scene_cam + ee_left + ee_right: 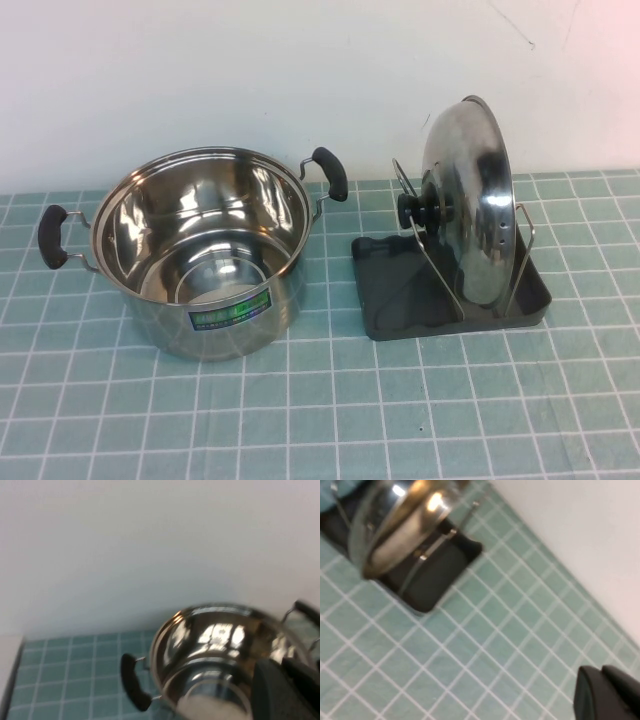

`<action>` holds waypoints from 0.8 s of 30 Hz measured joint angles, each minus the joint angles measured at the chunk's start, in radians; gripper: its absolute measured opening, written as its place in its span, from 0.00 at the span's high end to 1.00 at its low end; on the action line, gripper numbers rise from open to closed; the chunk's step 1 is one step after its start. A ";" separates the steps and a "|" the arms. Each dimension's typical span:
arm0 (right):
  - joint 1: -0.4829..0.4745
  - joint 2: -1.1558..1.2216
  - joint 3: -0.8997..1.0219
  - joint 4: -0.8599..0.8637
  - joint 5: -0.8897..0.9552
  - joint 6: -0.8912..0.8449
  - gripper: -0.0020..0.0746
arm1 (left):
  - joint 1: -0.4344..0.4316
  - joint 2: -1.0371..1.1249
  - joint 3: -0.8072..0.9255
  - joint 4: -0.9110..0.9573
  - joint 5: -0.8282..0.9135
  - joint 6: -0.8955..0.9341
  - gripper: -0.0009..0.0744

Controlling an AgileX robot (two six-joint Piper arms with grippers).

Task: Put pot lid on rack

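The pot lid (470, 200) stands on edge in the rack (400, 300), between its two wire loops, with its black knob (420, 208) facing the pot. It also shows in the right wrist view (400, 520), upright on the dark tray (435, 575). Neither arm shows in the high view. My left gripper (282, 665) is shut and empty, held back from the open steel pot (220, 655). My right gripper (601, 672) is shut and empty, above the tiled mat and well away from the rack.
The steel pot (205, 260) with two black handles and a green label stands left of the rack, open and empty. A green tiled mat (320, 420) covers the table. A white wall (250, 70) rises behind.
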 joint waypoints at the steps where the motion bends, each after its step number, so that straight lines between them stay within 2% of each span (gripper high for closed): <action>1: 0.000 -0.049 0.054 -0.017 -0.042 0.008 0.96 | 0.000 -0.049 0.034 0.000 -0.037 -0.022 0.99; 5: 0.003 -0.245 0.286 -0.027 -0.221 0.020 0.96 | 0.000 -0.228 0.189 0.000 -0.183 -0.069 0.99; 10: 0.017 -0.478 0.588 0.063 -0.399 0.015 0.97 | 0.000 -0.447 0.411 0.021 -0.310 -0.075 0.99; 16: 0.018 -0.737 0.883 0.080 -0.475 -0.005 0.97 | 0.000 -0.630 0.642 0.051 -0.344 -0.075 0.99; 24: 0.018 -0.936 1.100 0.111 -0.489 -0.005 0.97 | 0.000 -0.700 0.744 0.106 -0.348 -0.075 0.99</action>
